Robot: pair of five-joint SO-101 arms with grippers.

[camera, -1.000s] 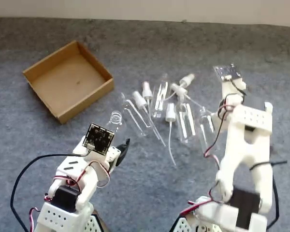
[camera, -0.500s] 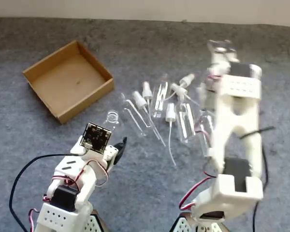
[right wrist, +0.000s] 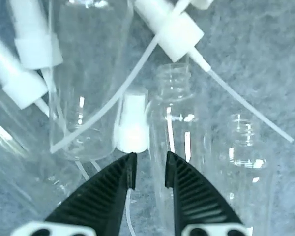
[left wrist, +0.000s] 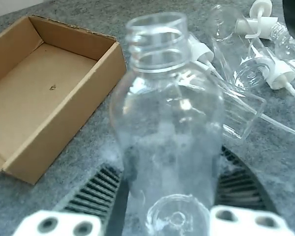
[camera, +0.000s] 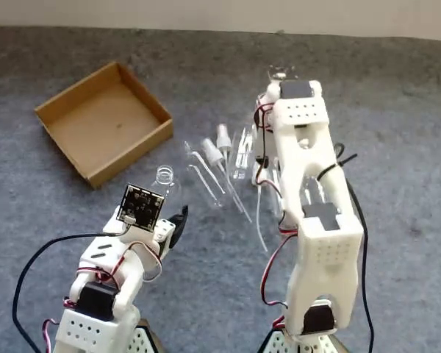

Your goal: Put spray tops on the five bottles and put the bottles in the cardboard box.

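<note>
**Left arm holds an open bottle while the right arm hovers over the pile of spray tops**

The left gripper (left wrist: 172, 194) is clamped around the lower body of a clear plastic bottle (left wrist: 167, 118). The bottle stands roughly upright, with its threaded neck bare and pointing away from the wrist. From above, this bottle (camera: 164, 179) sits between the cardboard box (camera: 132, 158) at the far left and the pile of loose parts in the middle of the grey carpet (camera: 397, 147).

The right gripper (right wrist: 150, 166) hangs low over that pile. Its black jaws are parted by a narrow gap and hold nothing. Just beyond its tips lies a white spray top (right wrist: 132, 123). To the right of that top is an uncapped bottle on its side (right wrist: 174, 123).

The bottles look light, thin-walled and smooth, so they will probably slip or dent under a hard squeeze. A firm hold around the wide body, leaving the neck free, suits them best.

The spray tops are small, hard and light, each with a thin bendy tube (right wrist: 241, 110) trailing from it. These tubes cross one another and may snag. The safer place to grip is the stiff white head or collar, not the tube.
</note>
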